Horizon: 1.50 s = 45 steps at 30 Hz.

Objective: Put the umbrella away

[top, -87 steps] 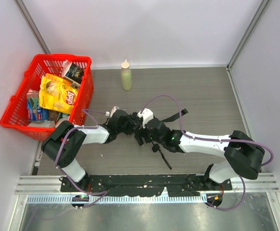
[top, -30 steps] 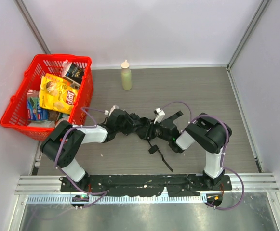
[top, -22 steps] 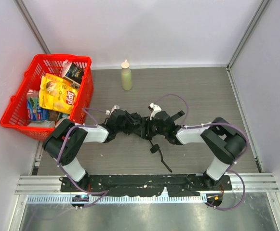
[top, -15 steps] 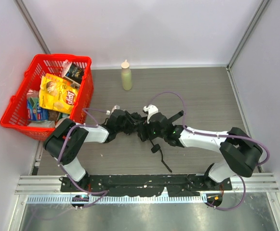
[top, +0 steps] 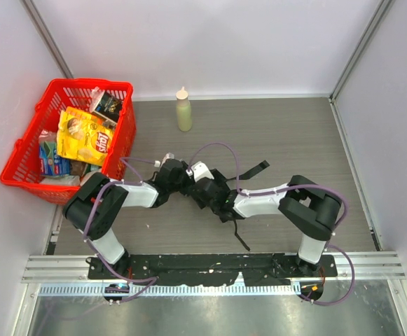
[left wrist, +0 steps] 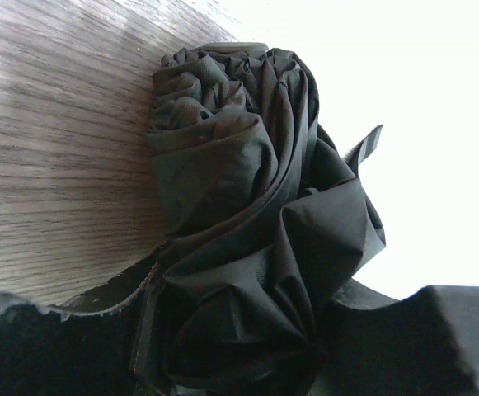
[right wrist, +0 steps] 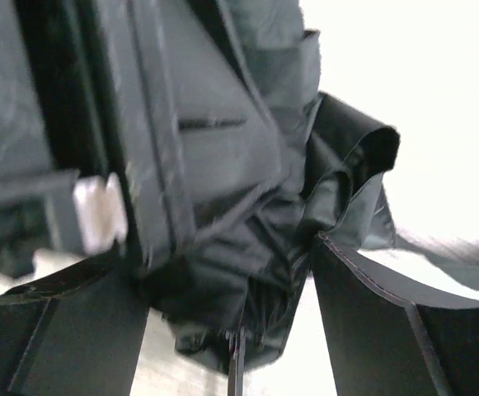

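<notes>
The umbrella [top: 197, 187] lies mid-table as a bundle of black fabric, its thin shaft [top: 239, 236] running toward the near edge and its strap [top: 256, 169] trailing to the right. My left gripper [top: 183, 180] is shut on the fabric; in the left wrist view the crumpled canopy [left wrist: 239, 190] fills the gap of that gripper [left wrist: 239, 338]. My right gripper [top: 209, 196] sits just right of it, at the same bundle. In the right wrist view that gripper [right wrist: 231, 322] stands open, fingers [right wrist: 387, 330] wide on either side of the folded fabric [right wrist: 214, 190] and shaft [right wrist: 237, 367].
A red basket [top: 124, 105] with snack packets stands at the back left. A pale bottle [top: 183, 110] stands upright near the back wall. White walls close in the left, right and back. A metal rail [top: 210, 264] runs along the near edge.
My right gripper has shifted left along the umbrella toward the left gripper, with its elbow swinging. The left gripper has kept its hold in place.
</notes>
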{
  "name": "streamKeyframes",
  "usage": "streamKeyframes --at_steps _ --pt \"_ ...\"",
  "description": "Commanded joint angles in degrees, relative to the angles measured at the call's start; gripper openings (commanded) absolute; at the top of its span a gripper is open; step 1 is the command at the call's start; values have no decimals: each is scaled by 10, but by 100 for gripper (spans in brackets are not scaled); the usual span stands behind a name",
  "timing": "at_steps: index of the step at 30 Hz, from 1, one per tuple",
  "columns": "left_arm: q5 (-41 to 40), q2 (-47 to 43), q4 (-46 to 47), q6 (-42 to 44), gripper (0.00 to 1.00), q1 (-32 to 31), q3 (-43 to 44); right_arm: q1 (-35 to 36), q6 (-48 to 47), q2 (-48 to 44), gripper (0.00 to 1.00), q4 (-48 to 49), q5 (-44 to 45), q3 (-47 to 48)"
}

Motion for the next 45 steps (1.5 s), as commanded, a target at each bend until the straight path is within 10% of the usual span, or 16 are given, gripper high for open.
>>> streamKeyframes --at_steps 1,8,10,12,15,30,38,45 --pt "-18 36 -199 25 0 -1 -43 2 -12 42 77 57 97 27" --pt "-5 33 -186 20 0 -2 -49 -11 -6 83 67 94 54 25" --pt "-2 30 -183 20 0 -2 -51 -29 11 84 23 108 23 9" --pt "-1 17 -179 25 0 -1 -56 -34 12 75 1 144 -11 -19" --pt "6 -4 -168 35 1 -2 -59 -36 2 57 1 189 -56 -70" --pt "30 -273 -335 96 91 21 -61 -71 -63 25 1 275 -154 -148" --pt "95 -402 -401 100 86 98 -33 -68 -95 -1 1 310 -139 -181" --pt "81 -255 -496 71 88 105 145 -69 -100 -3 1 316 -141 -184"
